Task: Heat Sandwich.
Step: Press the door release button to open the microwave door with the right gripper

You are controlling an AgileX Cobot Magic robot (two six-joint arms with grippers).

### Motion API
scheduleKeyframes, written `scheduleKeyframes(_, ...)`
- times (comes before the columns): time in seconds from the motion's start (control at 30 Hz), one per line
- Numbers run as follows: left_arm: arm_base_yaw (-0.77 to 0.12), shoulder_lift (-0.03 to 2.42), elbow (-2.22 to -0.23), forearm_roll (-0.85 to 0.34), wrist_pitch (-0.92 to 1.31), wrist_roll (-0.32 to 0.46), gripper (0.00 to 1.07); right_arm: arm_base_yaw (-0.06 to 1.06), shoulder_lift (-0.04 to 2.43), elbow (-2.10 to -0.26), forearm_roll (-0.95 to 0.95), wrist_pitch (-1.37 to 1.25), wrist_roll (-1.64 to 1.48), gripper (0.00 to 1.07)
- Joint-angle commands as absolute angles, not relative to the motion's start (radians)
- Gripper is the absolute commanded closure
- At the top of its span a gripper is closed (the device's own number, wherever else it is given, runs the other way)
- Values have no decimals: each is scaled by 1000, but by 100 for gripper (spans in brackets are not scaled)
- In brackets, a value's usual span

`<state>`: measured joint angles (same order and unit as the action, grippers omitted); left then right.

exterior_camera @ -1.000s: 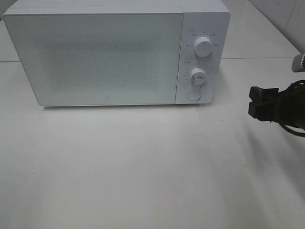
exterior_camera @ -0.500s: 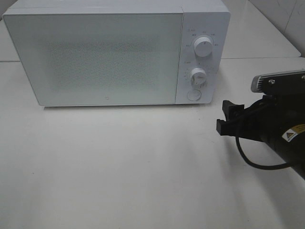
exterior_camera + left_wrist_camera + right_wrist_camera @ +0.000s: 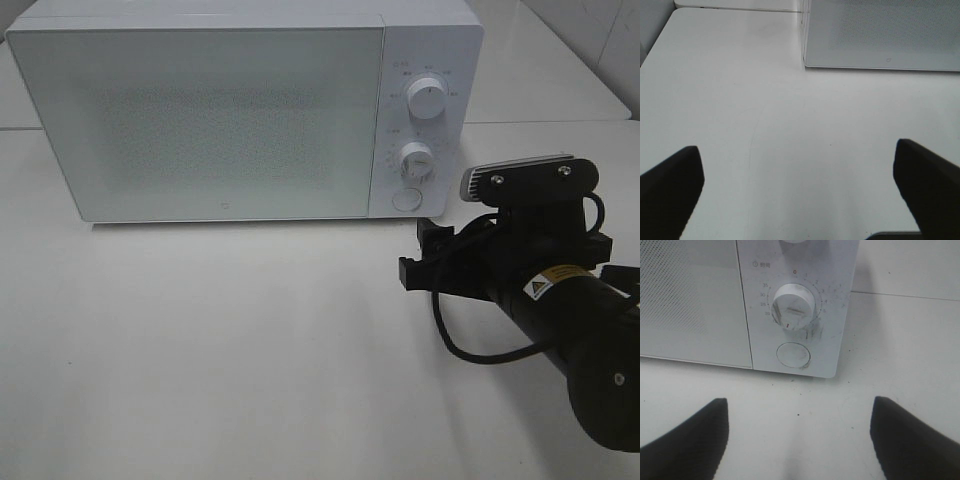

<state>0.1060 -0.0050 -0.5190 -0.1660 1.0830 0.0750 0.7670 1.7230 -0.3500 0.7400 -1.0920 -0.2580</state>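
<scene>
The sandwich is out of view in every frame. A white microwave (image 3: pixel 200 120) stands at the back of the table with its door shut. My right gripper (image 3: pixel 420 252) is open with nothing between its fingers, low over the table, just in front of the microwave's control panel. The right wrist view shows it (image 3: pixel 800 415) facing the timer knob (image 3: pixel 792 305) and the round door button (image 3: pixel 793 354), a short gap away. My left gripper (image 3: pixel 797 155) appears only in the left wrist view, open over bare table, off the microwave's (image 3: pixel 880 35) front left corner.
The white table (image 3: pixel 200 350) stretches in front of the microwave. The control panel carries an upper knob (image 3: pixel 428 100), a lower knob (image 3: pixel 416 160) and a round button (image 3: pixel 406 198). A black cable (image 3: pixel 470 350) loops under the right arm.
The right arm has come in from the right edge, moving left and toward the microwave's control panel with its gripper open. The microwave has not moved.
</scene>
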Motion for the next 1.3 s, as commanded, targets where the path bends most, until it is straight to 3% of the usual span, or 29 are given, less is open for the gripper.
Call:
scheduleKeyframes(0.03, 105, -21, -517, -169, 1070, 70, 9, 770, 1725, -358, 752, -1082, -267, 32)
scheduleKeyframes(0.5, 105, -21, -517, -169, 1070, 70, 9, 770, 1725, -358, 752, -1080, 0, 32)
scheduleKeyframes(1.07, 105, -21, -517, -169, 1070, 70, 9, 770, 1725, -358, 752, -1080, 1017, 32)
scheduleKeyframes(1.23, 105, -21, -517, -169, 1070, 70, 9, 770, 1725, -358, 752, -1080, 1132, 38)
scheduleKeyframes(1.3, 105, -21, -517, -169, 1070, 70, 9, 770, 1725, -358, 753, -1080, 1199, 48)
